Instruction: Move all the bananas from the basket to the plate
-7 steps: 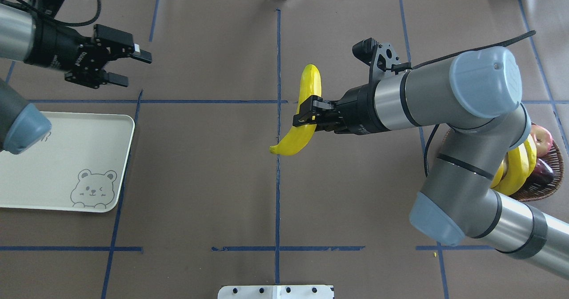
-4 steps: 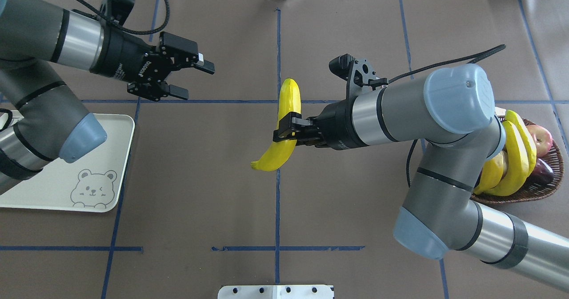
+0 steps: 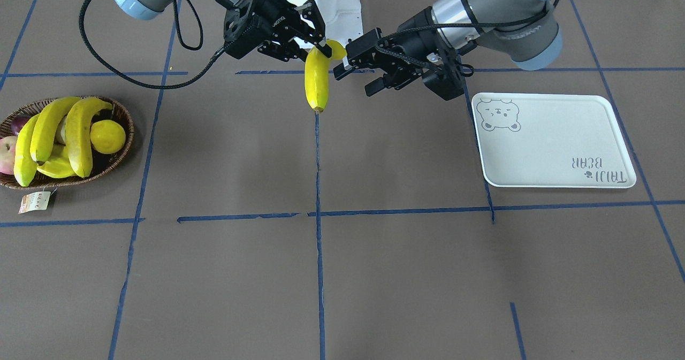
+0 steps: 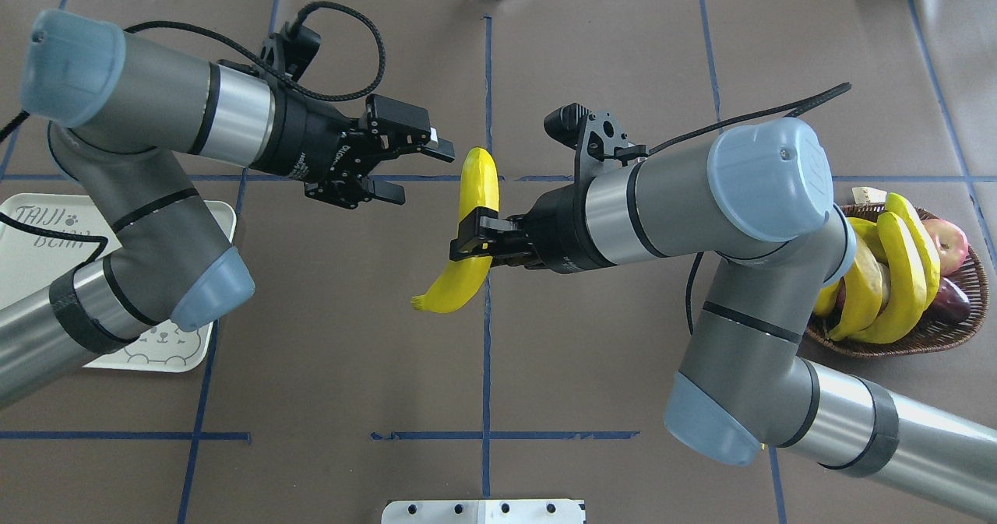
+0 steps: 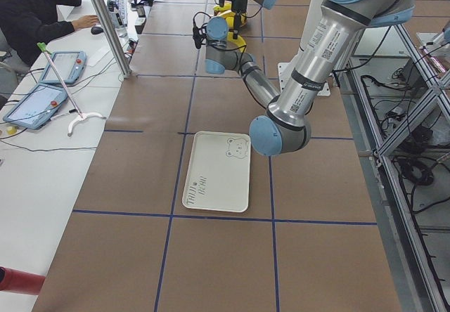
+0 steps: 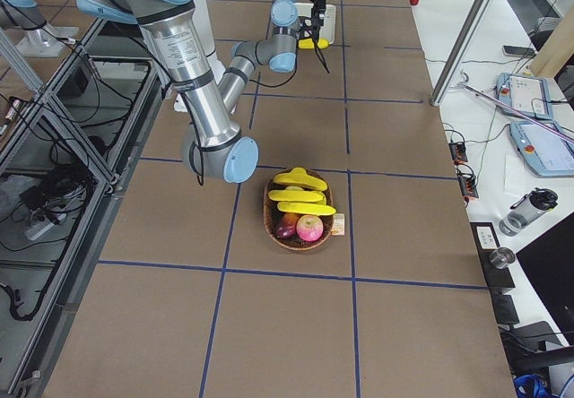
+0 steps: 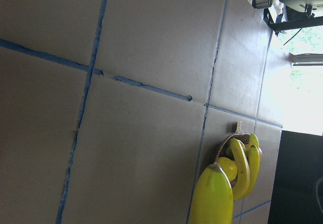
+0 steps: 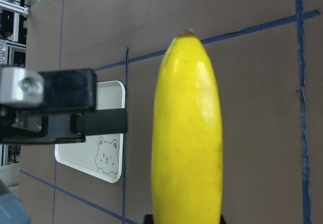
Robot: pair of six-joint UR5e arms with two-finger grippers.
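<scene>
Brown paper covers the table, squared off with blue tape lines. My count: two grippers, five bananas, one basket, one plate.

My right gripper is clamped across the middle of the held banana, over the table's centre. Its long axis runs near to far, roughly along the centre tape line. The blunt end points far, away from the robot's base, and the tapered stem end points near, hooking toward the left. My left gripper has its fingers spread with nothing between them, just left of that banana's far half. On the right wrist camera I see a strip of table between its finger and the peel, so they are apart.

Out at the right end, the other four bananas lie in the basket, three of them side by side, also running roughly near to far. With them are a round yellow fruit, a red-yellow apple and a dark purple fruit. A paper tag lies just beside the rim. The plate sits at the left end, well apart from the held banana, its bear face at one corner.
</scene>
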